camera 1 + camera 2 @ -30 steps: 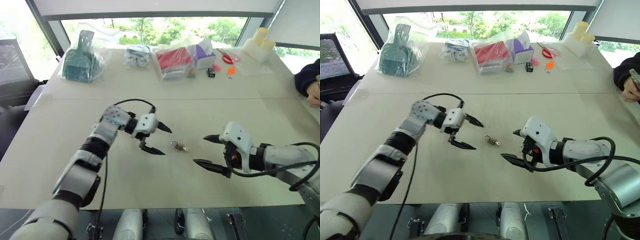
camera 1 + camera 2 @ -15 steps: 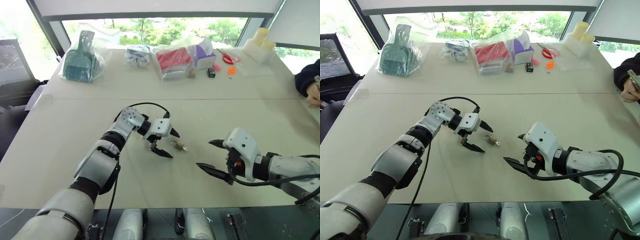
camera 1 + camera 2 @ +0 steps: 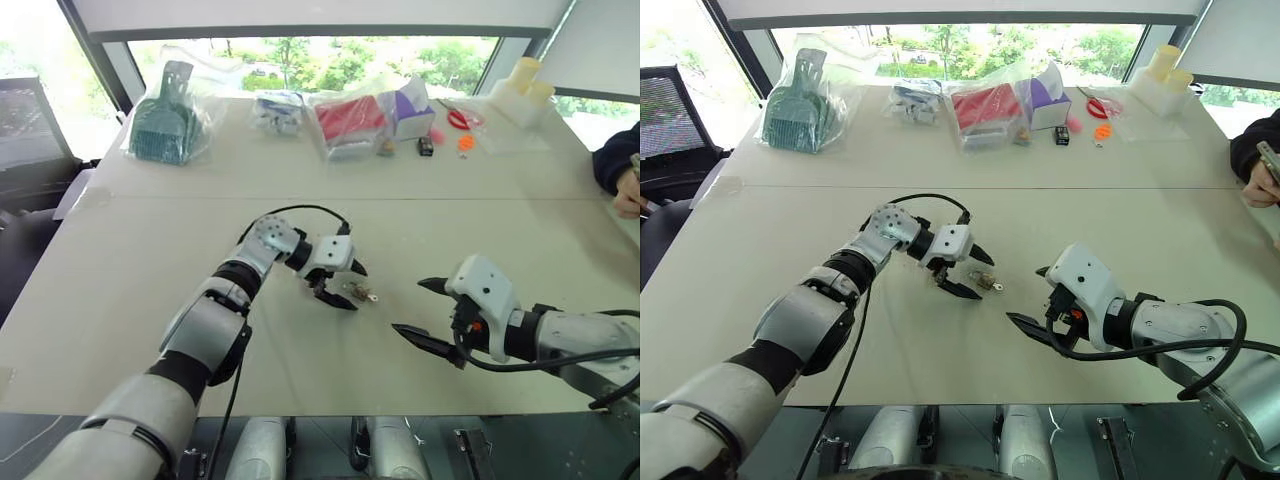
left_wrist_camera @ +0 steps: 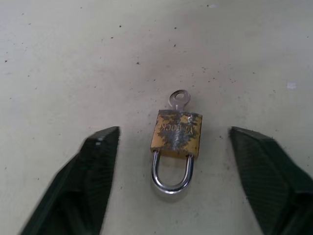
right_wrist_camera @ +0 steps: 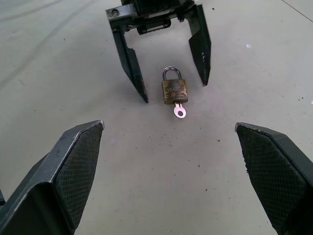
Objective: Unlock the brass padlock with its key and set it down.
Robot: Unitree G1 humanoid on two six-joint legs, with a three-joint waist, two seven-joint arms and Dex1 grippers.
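1. Since a second ago the left gripper (image 3: pixel 345 286) has slid in toward the padlock, and its fingers are now narrower than they were. Nothing else on the surface (image 3: pixel 120 260) looks like it moved, and the right arm is parked in the same spot.
2. Big stuff first: the pale surface carries a row of bagged items along its far side, including a green scoop thing in a plastic bag (image 3: pixel 160 125) and a red pack in another bag (image 3: pixel 350 120).
3. A person's dark sleeve (image 3: pixel 612 155) pokes in at the far right edge.
4. The right gripper (image 3: pixel 425 312) hangs well above the surface with its fingers spread wide, holding nothing, pointing toward the padlock from the other side.
5. The left gripper is half-open, with a finger on either side of the padlock, not touching it, from what the left wrist view shows.
6. The brass padlock (image 4: pixel 176 133) lies flat on the surface between those fingers, shackle toward the left gripper.
7. The key (image 4: pixel 179 99) sticks out of the lock body's far end, toward the right gripper.
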